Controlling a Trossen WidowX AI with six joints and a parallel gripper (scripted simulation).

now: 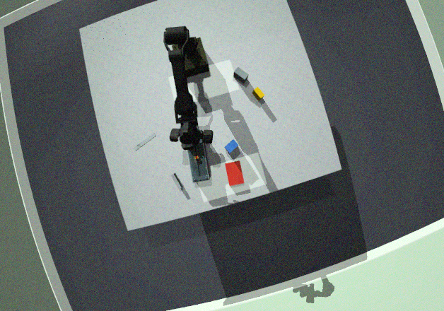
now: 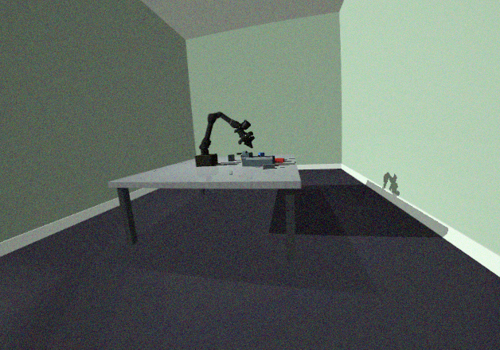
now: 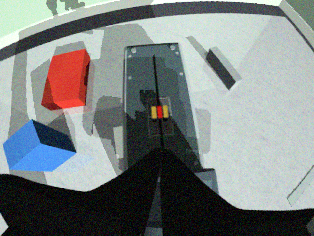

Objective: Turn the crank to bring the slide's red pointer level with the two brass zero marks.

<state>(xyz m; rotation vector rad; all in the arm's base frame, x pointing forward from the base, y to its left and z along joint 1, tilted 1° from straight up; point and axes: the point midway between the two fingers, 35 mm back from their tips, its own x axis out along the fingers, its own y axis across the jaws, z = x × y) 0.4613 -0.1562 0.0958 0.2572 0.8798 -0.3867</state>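
Observation:
The machine (image 1: pixel 201 171) (image 2: pixel 254 161) (image 3: pixel 152 74) is a dark, narrow base with a slide track along it, lying on the grey table. Its red pointer (image 3: pixel 158 112) (image 1: pixel 196 158) sits mid-track between two small brass marks and looks about level with them. My gripper (image 3: pixel 161 155) (image 1: pixel 194 148) (image 2: pixel 248 144) is shut, its black fingers pressed together, and it hangs above the near end of the machine. The fingers hide the crank and its handle. I see nothing held between the fingers.
A red block (image 1: pixel 235 172) (image 3: pixel 67 78) and a blue block (image 1: pixel 231 145) (image 3: pixel 36 147) lie beside the machine. A yellow block (image 1: pixel 258 92) and a grey block (image 1: pixel 240 73) lie near the arm's base. A dark bar (image 1: pixel 177 179) (image 3: pixel 221 68) and a pale strip (image 1: pixel 145 141) lie on the machine's other side.

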